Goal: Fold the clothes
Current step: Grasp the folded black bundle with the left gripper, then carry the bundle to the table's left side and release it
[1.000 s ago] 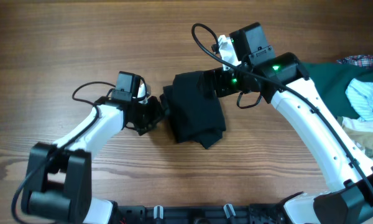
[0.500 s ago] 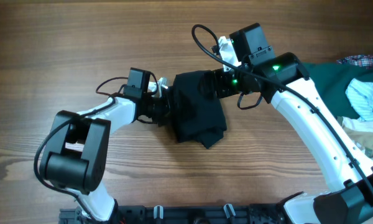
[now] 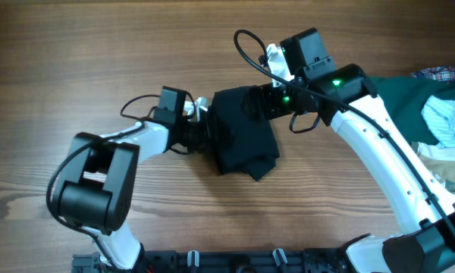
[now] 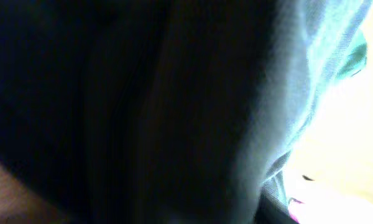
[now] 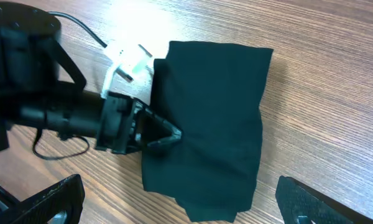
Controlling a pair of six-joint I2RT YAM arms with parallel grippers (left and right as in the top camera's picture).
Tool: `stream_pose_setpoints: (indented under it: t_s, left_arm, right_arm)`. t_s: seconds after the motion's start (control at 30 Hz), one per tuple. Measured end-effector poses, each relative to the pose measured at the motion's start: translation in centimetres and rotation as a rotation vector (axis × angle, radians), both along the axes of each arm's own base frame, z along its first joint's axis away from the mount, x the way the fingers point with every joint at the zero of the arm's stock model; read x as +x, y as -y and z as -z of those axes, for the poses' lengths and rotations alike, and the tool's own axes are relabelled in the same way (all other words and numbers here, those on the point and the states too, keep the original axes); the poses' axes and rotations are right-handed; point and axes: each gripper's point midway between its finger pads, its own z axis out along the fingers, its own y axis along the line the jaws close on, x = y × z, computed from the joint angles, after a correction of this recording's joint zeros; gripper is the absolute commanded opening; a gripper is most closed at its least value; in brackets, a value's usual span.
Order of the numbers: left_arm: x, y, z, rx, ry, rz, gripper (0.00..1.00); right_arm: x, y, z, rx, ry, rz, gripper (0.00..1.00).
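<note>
The clothes (image 3: 243, 135), a black shirt folded into a compact rectangle, lie on the wooden table; the right wrist view shows them too (image 5: 211, 118). My left gripper (image 3: 206, 130) has come in from the left, and its fingertips are closing on the shirt's left edge (image 5: 174, 132), still apart. Dark cloth (image 4: 143, 112) fills the left wrist view and hides the jaws there. My right gripper (image 3: 259, 102) hovers above the shirt's far right part. It stands open, its fingers (image 5: 50, 199) spread wide at the frame's lower corners, holding nothing.
A dark green garment (image 3: 409, 98) lies at the right edge with a pale blue one (image 3: 447, 121), a plaid piece (image 3: 444, 73) and beige cloth (image 3: 447, 163). A black cable (image 3: 136, 102) loops behind the left wrist.
My left gripper slid right from bare table onto the shirt's left edge and its jaws narrowed onto the fabric. The right arm has stayed still.
</note>
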Motion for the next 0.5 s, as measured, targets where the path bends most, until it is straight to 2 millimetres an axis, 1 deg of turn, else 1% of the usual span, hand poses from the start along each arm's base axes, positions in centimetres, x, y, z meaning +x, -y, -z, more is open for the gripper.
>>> stream_pose_setpoints:
  t_s: [0.03, 0.07, 0.17, 0.27, 0.33, 0.4, 0.47, 0.5]
  left_arm:
    - [0.0, 0.4, 0.2, 0.010, 0.016, 0.006, 0.06]
    - [0.1, 0.8, 0.4, 0.020, 0.042, 0.016, 0.04]
    - [0.2, 1.6, 0.5, 0.028, 0.075, 0.028, 0.04]
    - [0.3, 1.4, 0.4, 0.024, 0.071, 0.023, 0.04]
    - [0.7, 0.6, 0.0, 0.000, 0.064, 0.003, 0.04]
    - [1.9, -1.5, -2.0, -0.031, 0.095, -0.054, 0.04]
    - [4.0, -4.2, -5.8, -0.059, 0.187, -0.137, 0.04]
    - [5.2, -6.1, -8.7, -0.072, 0.265, -0.191, 0.04]
  right_arm:
    - [0.0, 0.0, 0.0, 0.001, -0.001, 0.001, 0.99]
    - [0.0, 0.0, 0.0, 0.001, -0.001, 0.002, 0.98]
    - [0.0, 0.0, 0.0, 0.000, -0.002, 0.002, 0.98]
    - [-0.1, 0.0, 0.1, -0.001, -0.006, 0.002, 0.98]
    - [-0.1, 0.1, 0.1, -0.002, -0.006, 0.002, 0.98]
    - [-0.2, 0.1, 0.1, -0.003, -0.009, 0.002, 0.98]
    - [-0.2, 0.1, 0.1, -0.003, -0.008, 0.002, 0.98]
    - [-0.2, 0.1, 0.1, -0.003, -0.008, 0.002, 0.98]
